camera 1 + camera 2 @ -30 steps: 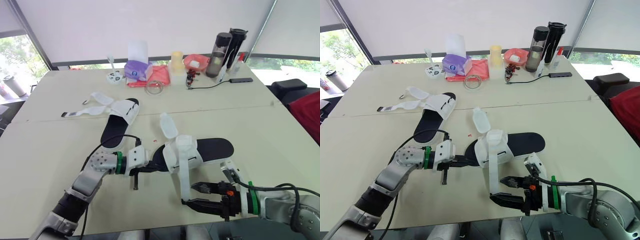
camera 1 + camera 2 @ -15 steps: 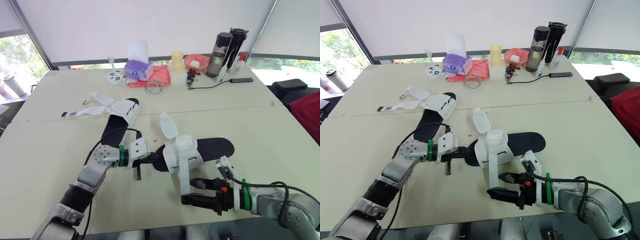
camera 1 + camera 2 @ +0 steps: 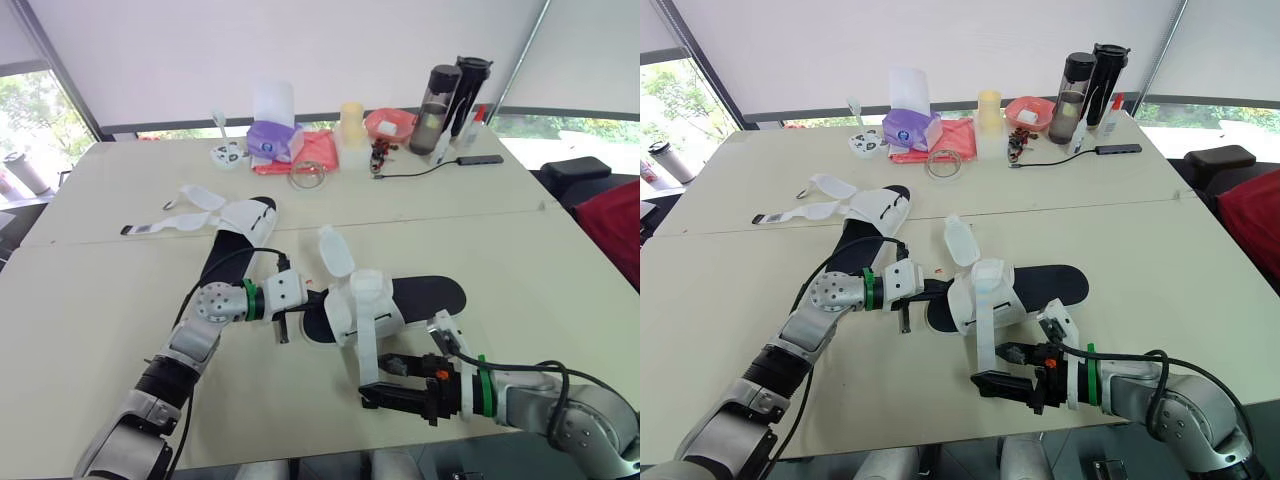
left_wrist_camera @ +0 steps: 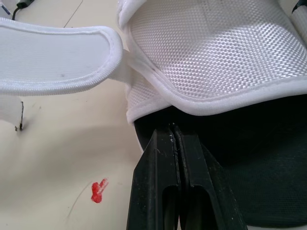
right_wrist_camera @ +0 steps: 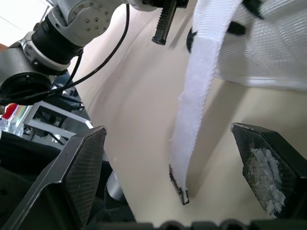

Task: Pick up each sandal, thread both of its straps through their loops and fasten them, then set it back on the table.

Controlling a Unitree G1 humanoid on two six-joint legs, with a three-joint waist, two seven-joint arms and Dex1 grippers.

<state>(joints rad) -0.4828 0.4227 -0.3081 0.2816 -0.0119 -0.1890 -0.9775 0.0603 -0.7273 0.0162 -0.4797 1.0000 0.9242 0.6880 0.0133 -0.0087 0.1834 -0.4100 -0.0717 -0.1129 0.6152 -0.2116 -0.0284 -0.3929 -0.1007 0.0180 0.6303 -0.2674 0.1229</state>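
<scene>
The near sandal (image 3: pixel 425 297) lies flat at the middle of the table (image 3: pixel 560 250), black sole up, its white mesh upper bunched over the end nearer the left arm. A short strap (image 3: pixel 336 252) stands up from that upper. A long strap (image 3: pixel 366 345) runs down off it towards the table's near edge, and its tip rests on the tabletop.

The right gripper (image 3: pixel 376 384) is spread wide, one finger on each side of the long strap's end, touching neither side of it. The left gripper (image 4: pixel 173 130) is clenched, its tips at the sole's rim just under the mesh. It may be pinching that rim, but the wrist view does not settle it.

A small red mark (image 4: pixel 98 190) sits on the table beside the sole.

The far sandal (image 3: pixel 230 255) lies behind the left arm with its straps (image 3: pixel 165 222) splayed open. Along the far edge stand a purple tissue box (image 3: pixel 275 140), a red cloth (image 3: pixel 318 152) and two dark bottles (image 3: pixel 442 95).
</scene>
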